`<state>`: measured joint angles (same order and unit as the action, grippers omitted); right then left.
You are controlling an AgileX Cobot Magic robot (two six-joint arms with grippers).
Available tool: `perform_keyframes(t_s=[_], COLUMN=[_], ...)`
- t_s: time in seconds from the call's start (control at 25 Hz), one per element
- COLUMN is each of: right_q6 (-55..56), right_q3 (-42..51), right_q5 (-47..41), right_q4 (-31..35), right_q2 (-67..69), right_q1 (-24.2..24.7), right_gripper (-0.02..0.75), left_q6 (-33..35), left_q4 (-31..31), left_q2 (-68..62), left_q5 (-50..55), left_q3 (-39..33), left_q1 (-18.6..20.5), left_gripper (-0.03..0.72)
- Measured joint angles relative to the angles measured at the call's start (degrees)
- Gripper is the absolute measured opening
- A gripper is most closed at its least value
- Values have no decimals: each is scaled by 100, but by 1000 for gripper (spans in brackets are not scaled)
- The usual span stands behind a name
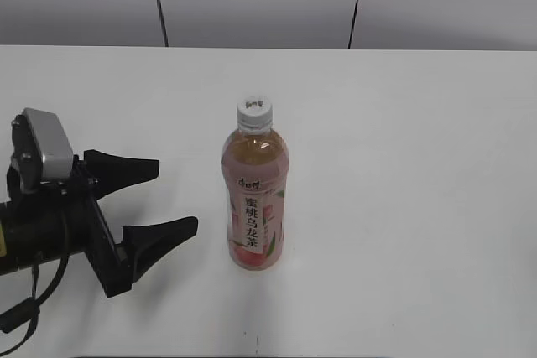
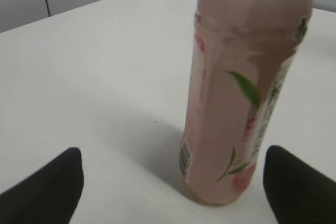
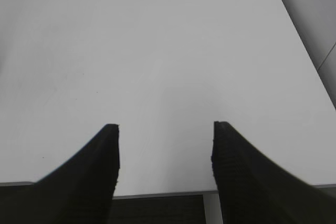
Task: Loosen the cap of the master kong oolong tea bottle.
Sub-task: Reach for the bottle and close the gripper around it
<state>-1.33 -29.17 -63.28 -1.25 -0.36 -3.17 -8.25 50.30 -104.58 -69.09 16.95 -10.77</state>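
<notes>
Bottle (image 1: 255,199) stands upright ahead of my left gripper (image 1: 159,199), apart from both fingers, nearer the right one in the wrist view. Cap (image 1: 254,111) looks seated; nothing loosened yet, I judge. Left jaws wide, empty. Right gripper (image 3: 165,150) open, empty, over bare table (image 3: 157,51). Left to do: grasp, twist. Nothing obstructs.

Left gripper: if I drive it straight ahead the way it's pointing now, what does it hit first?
Most likely the master kong oolong tea bottle. The open left gripper points at its lower body, nothing lying between them; the wrist view puts the bottle right of centre, near one finger.
</notes>
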Motion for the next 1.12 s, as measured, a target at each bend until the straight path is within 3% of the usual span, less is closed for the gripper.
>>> perform_keyframes(t_s=[0.56, 1.12], right_q6=[0, 0], right_q3=[0, 0], right_q5=[0, 0], right_q4=[0, 0], right_q2=[0, 0], right_q1=[0, 0], right_gripper=[428, 428], left_q6=[-800, -949], left_q4=[789, 515], left_q2=[0, -137], left_q5=[0, -11], left_q3=[655, 930], left_q1=[-19, -566], left_gripper=[622, 623])
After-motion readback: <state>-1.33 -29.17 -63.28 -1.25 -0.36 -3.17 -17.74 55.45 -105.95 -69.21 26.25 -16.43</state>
